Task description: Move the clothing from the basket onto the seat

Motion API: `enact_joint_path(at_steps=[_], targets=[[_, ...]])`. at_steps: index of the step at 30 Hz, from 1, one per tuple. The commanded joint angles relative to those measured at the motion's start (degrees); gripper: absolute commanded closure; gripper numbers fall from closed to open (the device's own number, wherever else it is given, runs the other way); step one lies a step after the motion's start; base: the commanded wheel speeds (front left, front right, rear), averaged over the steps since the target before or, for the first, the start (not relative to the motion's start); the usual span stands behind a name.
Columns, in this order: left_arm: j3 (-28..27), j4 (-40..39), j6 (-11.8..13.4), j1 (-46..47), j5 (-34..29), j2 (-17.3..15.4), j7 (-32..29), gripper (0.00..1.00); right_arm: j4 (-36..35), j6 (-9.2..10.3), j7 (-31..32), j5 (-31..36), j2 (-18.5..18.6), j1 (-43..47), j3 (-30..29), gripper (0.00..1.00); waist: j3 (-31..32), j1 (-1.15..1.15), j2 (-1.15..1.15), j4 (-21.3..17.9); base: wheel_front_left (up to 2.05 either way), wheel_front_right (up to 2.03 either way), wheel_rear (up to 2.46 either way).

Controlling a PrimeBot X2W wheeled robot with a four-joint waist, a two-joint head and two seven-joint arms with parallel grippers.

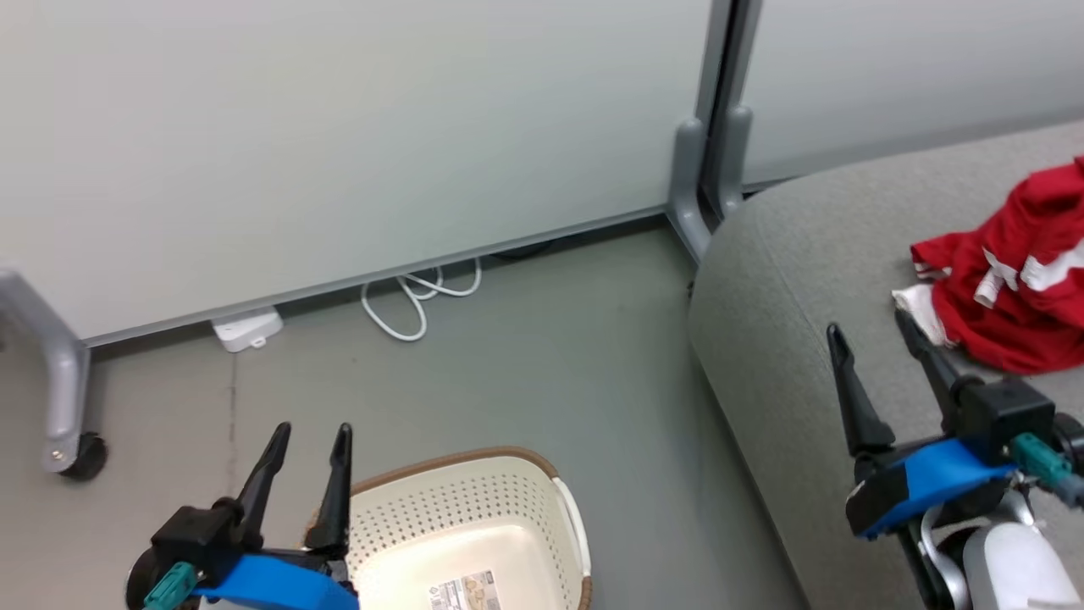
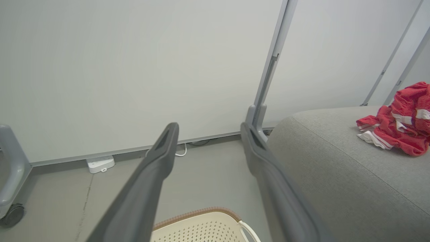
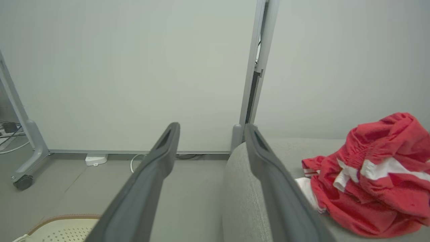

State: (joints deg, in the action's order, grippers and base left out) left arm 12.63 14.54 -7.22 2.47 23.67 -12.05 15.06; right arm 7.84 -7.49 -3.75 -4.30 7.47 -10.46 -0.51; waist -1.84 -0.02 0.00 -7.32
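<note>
Holding left hand [image 1: 313,430] empty, fingers apart, by basket [image 1: 474,462]; seeing bare floor inside, no red. Holding right hand [image 1: 868,324] empty, apart, above seat [image 1: 788,254], just short of clothing [image 1: 1016,288] lying heaped there. Judging transfer likely unfinished; next, checking basket's hidden near part.

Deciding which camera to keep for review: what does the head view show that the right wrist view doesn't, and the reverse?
Head view adds: the open left gripper and the printed label on the floor of the cream perforated plastic basket. Right wrist view adds: dark cables on the floor at far left. Both share: the open right gripper, the red fabric clothing with white stripes, lying on the grey upholstered seat, and the basket.
</note>
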Motion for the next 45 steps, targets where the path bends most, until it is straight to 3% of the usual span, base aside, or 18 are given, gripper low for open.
enact_joint_path(at_steps=[1,11,18,45], targets=[[-1.0,0.3,-0.4,-0.8,-0.5,0.2,0.2,0.00,-1.4,-0.01,0.0,0.6,-0.8,2.0,-0.1,0.00,1.8,0.02,0.00,2.3,0.00,0.00,0.00],[-8.9,1.4,-0.3,-4.3,-1.8,1.6,0.2,0.00,-4.6,-0.01,0.4,0.9,-4.1,9.0,0.9,0.00,3.4,0.02,0.00,5.0,0.00,0.00,0.00],[-11.0,0.7,-0.3,-5.7,-2.9,3.0,0.2,0.00,-4.4,-0.01,0.3,0.6,-4.6,10.4,1.2,0.00,3.6,0.02,0.00,5.2,0.00,0.00,0.00],[-10.8,0.8,-0.3,-6.7,-2.7,3.3,0.2,0.00,-2.8,-0.01,-0.2,-1.9,-4.6,10.4,2.5,0.00,3.5,0.02,0.00,5.1,0.00,0.00,0.00]])
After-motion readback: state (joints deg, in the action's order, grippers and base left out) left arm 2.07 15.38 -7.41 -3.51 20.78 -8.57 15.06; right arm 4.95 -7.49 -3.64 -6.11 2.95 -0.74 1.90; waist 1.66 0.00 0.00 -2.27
